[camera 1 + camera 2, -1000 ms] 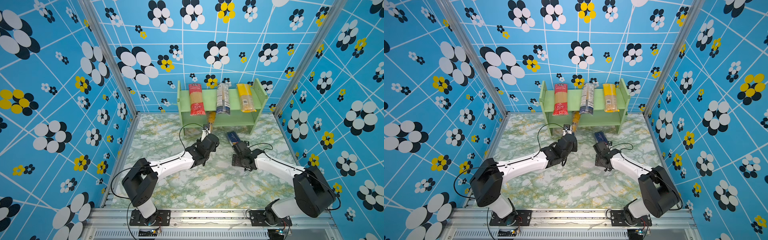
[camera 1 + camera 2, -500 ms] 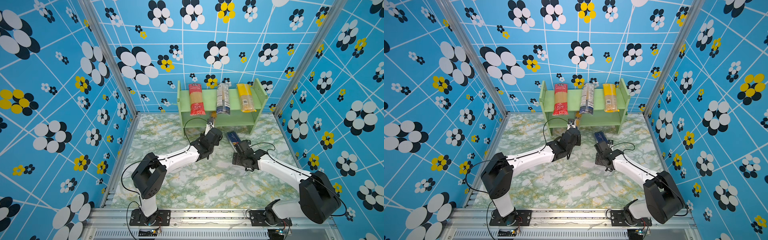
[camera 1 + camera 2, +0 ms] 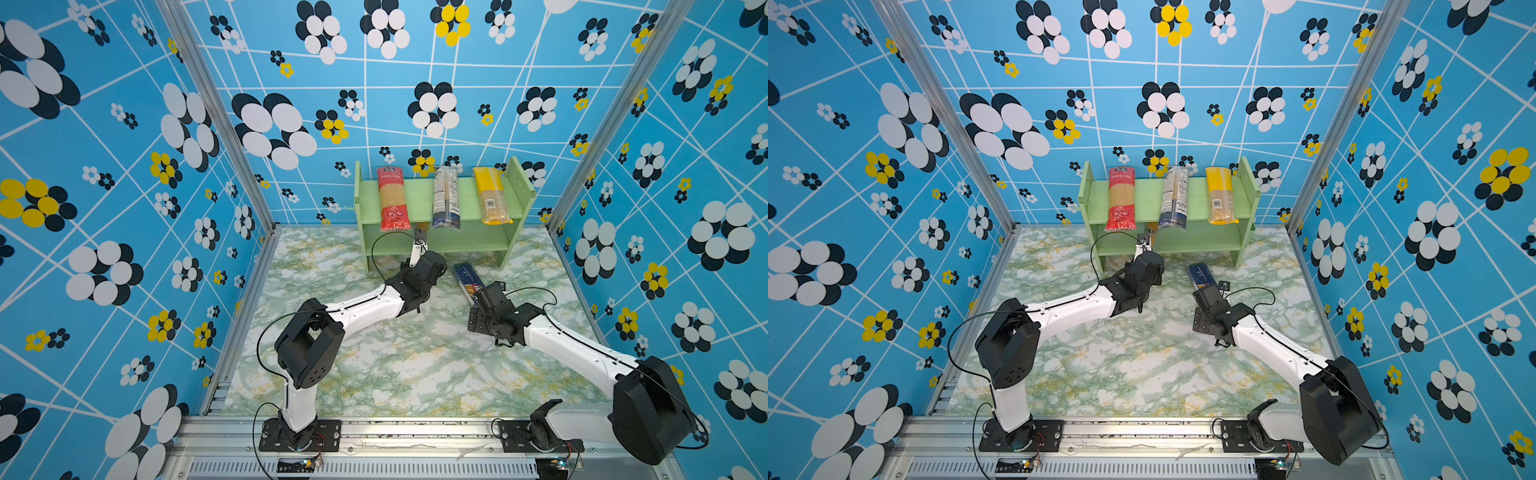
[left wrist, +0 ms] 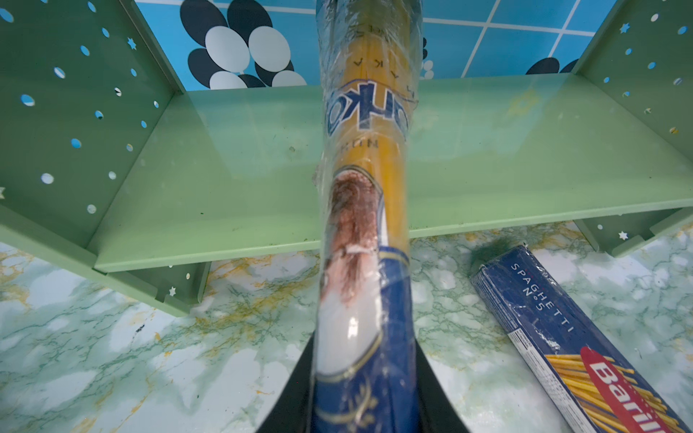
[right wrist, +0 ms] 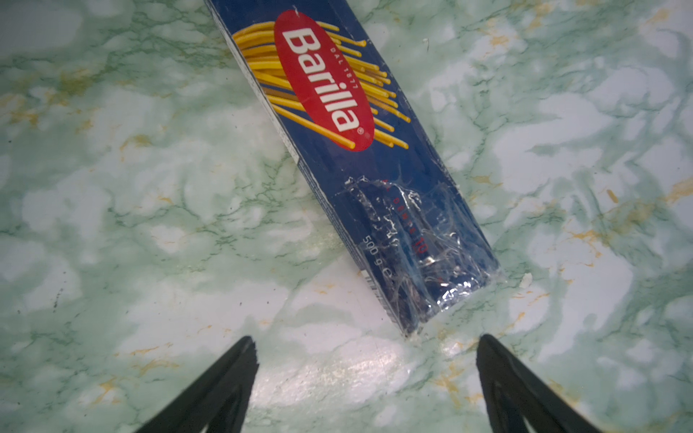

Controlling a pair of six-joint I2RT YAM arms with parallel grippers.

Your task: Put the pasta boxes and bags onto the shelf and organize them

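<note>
While my left tool (image 4: 363, 337) pinches the blue-ended bag (image 4: 369, 157) near its blue end, one finger pressed against the wrap on each side, the rest of that bag runs forward over the lower tier of the shelf (image 4: 225, 180) — whether it rests on the board I cannot tell. In both top views its yellow tip shows just under the front edge of the upper tier, between the red-ended bag (image 3: 392, 199) and the clear white/blue-label bag (image 3: 446, 199). Those two lie across the upper tier with the yellow-topped bag (image 3: 491, 199) to their right, all three apart from one another and overhanging the front edge. My right tool (image 5: 367, 339) is spread wide and holds nothing; it hangs low over the table (image 3: 415, 365), and the near end of the dark blue Barilla box (image 5: 337, 112) lies just ahead of the gap between its fingers. That box lies flat on the table at an angle, in front of the shelf's right half.
</note>
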